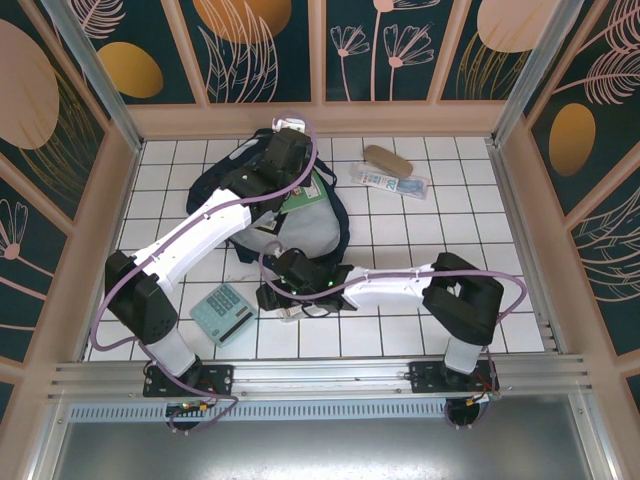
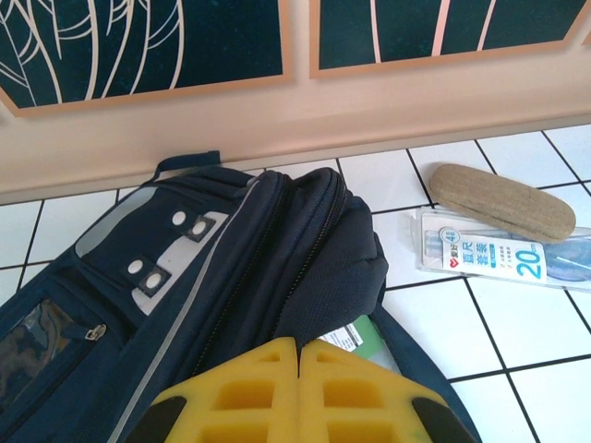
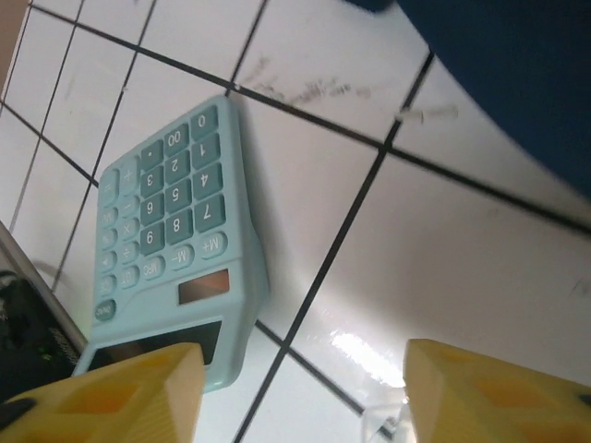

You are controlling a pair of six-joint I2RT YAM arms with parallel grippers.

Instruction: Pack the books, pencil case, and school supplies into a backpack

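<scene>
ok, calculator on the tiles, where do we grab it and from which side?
Top-down, pinching the calculator across its two long edges, probably nearer the display end. It lies flat, keys up, on the tiles with bare tile along both edges, and that end looks thicker.

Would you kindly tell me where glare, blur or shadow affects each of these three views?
Right wrist: a glare patch on the white tiles, the calculator keys sharp, the backpack at top right blurred. Left wrist: the backpack and the packet print crisp, the left hand at the bottom edge soft. Top external: even light, only faint shadows on the tiles.
</scene>
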